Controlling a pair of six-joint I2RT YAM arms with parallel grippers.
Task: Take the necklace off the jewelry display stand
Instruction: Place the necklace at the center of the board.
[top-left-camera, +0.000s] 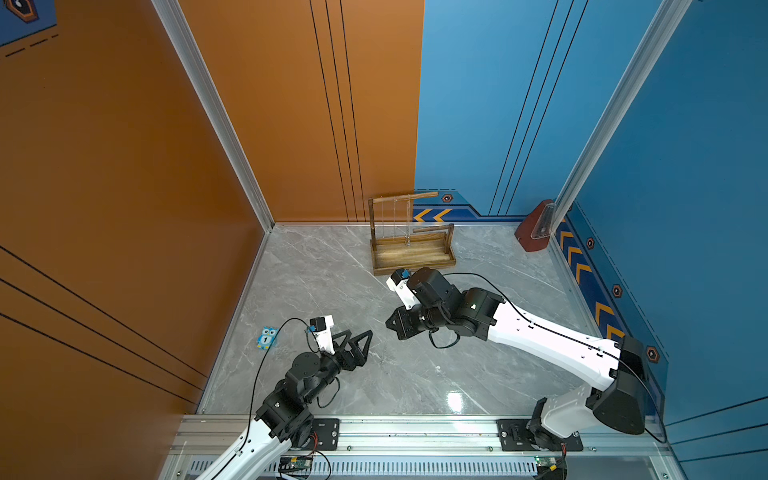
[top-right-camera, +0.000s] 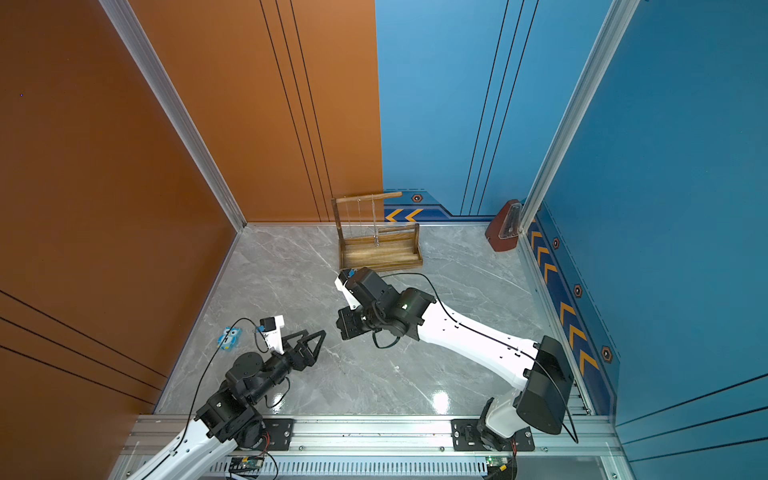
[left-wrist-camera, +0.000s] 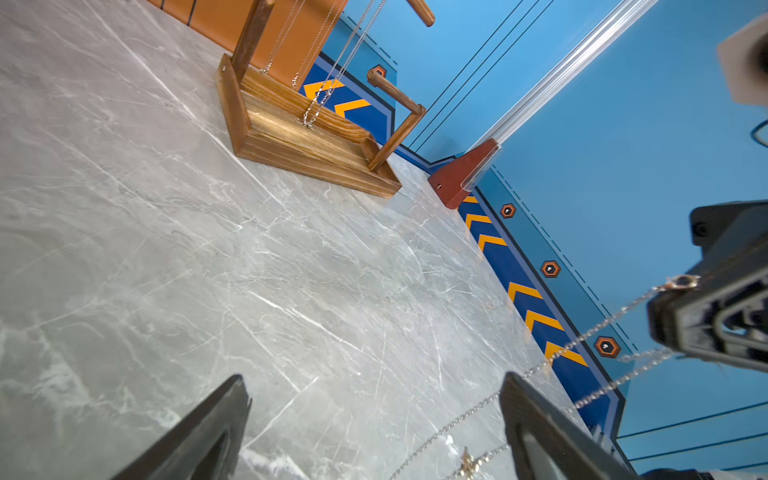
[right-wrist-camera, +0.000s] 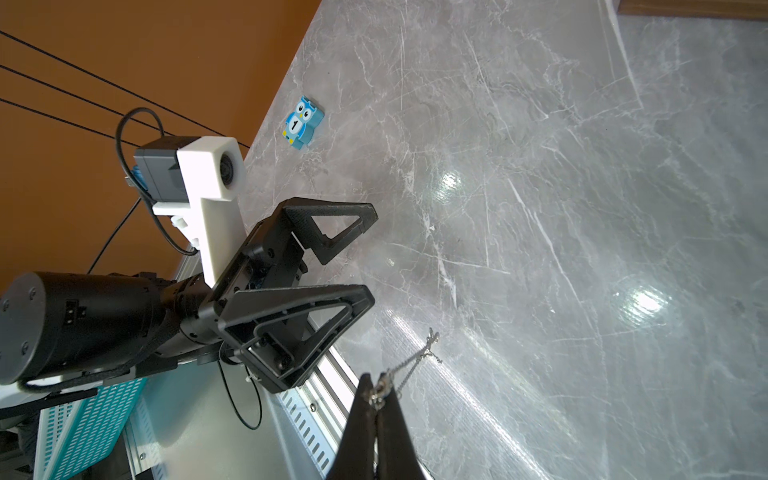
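Robot lab cell, shown by aluminium frame (top-left-camera: 214, 112) and mounting rail (top-left-camera: 415, 432).

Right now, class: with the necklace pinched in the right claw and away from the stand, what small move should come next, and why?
Probably move the right claw a little toward the stand and keep it shut. It is shut on the necklace, which hangs clear of the jewelry display stand over the table; the left claw is open, holding nothing.
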